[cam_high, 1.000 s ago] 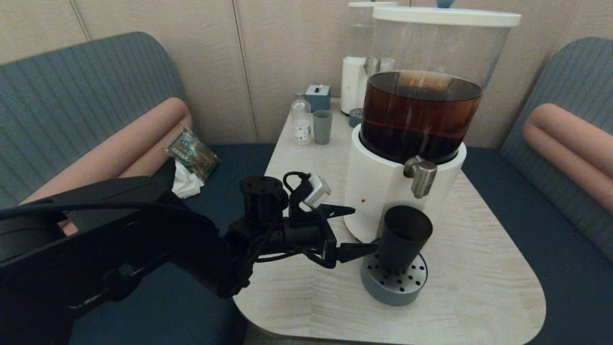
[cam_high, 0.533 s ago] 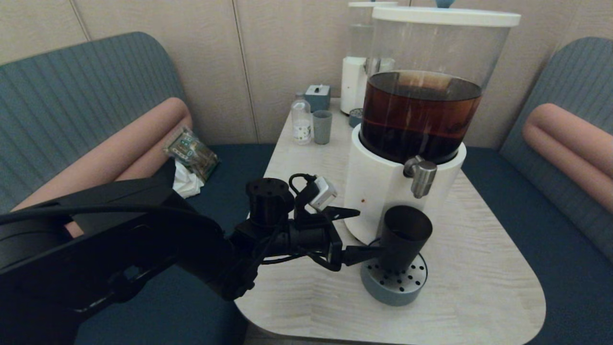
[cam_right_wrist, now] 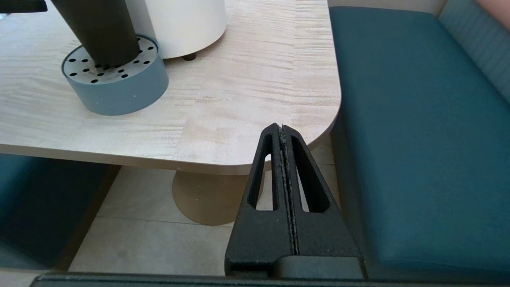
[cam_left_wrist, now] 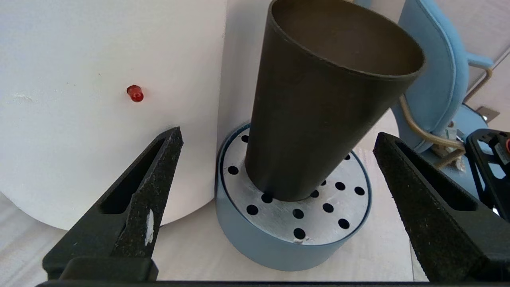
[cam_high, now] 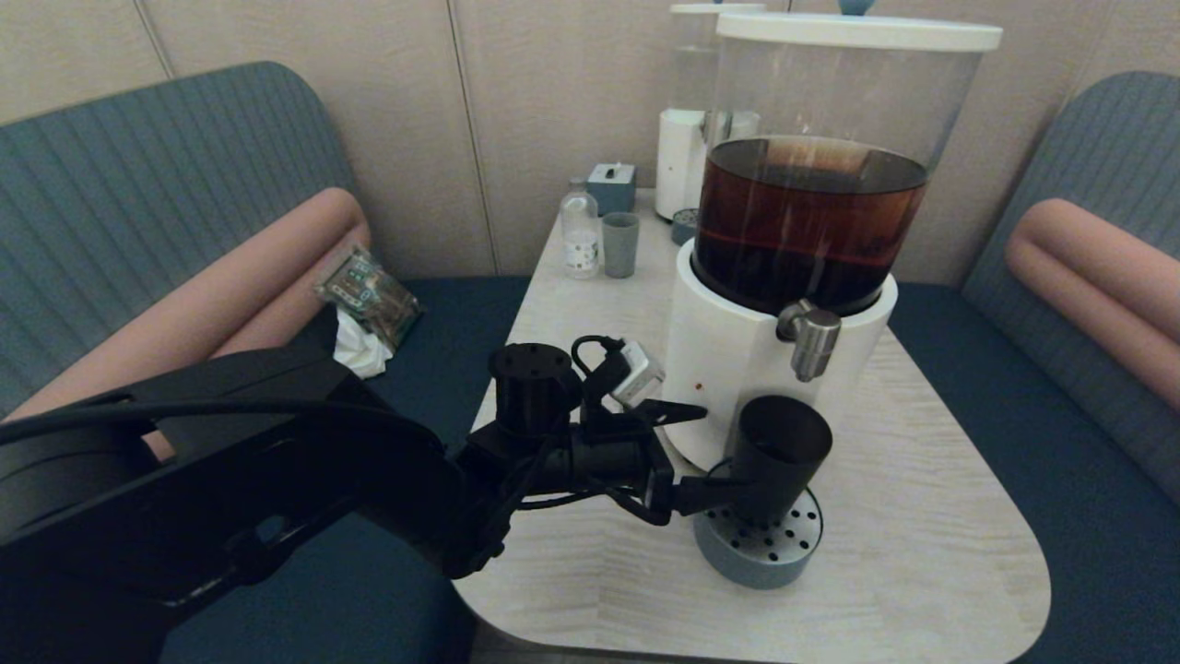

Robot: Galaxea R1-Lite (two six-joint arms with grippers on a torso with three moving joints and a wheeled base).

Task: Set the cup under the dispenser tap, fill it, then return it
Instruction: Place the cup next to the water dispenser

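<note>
The dark tapered cup (cam_high: pixel 779 456) stands upright on a round blue-grey perforated drip tray (cam_high: pixel 770 558), right below the brushed-steel tap (cam_high: pixel 811 337) of the big dispenser (cam_high: pixel 737 369) with brown liquid. My left gripper (cam_high: pixel 716 449) reaches in from the left, open wide at the cup's lower half. In the left wrist view the cup (cam_left_wrist: pixel 318 111) fills the gap ahead of the spread left gripper (cam_left_wrist: pixel 279 134), and neither finger presses on it. My right gripper (cam_right_wrist: pixel 282 127) is shut on nothing, parked off the table's front right corner, with the cup (cam_right_wrist: pixel 99 36) in its view.
At the table's back stand a small grey-green cup (cam_high: pixel 619 244), a clear bottle (cam_high: pixel 580 231), a small blue box (cam_high: pixel 612 184) and a smaller white-based dispenser (cam_high: pixel 682 157). Teal benches flank the table (cam_high: pixel 922 553). A snack packet (cam_high: pixel 369 290) lies on the left bench.
My left gripper has slid right, closer around the cup, staying open. The cup and tray have not moved.
</note>
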